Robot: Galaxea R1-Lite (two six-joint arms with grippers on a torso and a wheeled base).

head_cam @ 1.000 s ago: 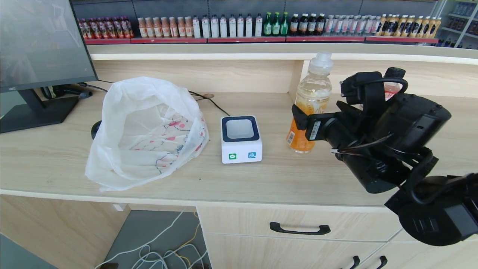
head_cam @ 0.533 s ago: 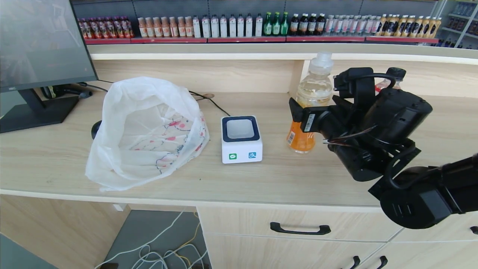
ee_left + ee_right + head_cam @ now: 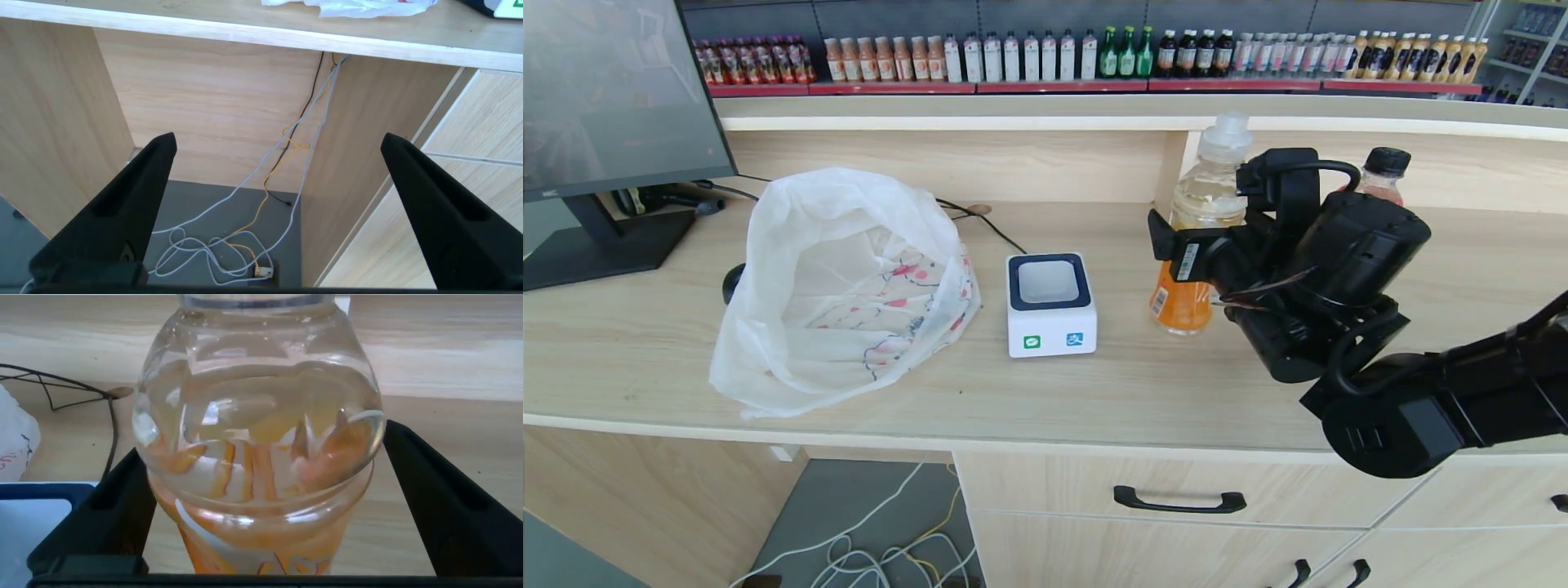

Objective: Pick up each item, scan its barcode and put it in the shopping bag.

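Right gripper (image 3: 261, 506) astride 1 upright orange-drink bottle (image 3: 1205, 192) (jaws apart)

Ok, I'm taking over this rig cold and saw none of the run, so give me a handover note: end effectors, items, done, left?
Left end effector: open, empty, below the counter edge.
Right end effector: open, fingers either side of the orange drink bottle, which stands right of the scanner.
Shopping bag: open, left of the scanner; contents unclear.
Black-capped bottle: behind the right arm.
Done: approach only; the bottle is not gripped.
Left: grip, scan and bag it, then probably the other bottle.
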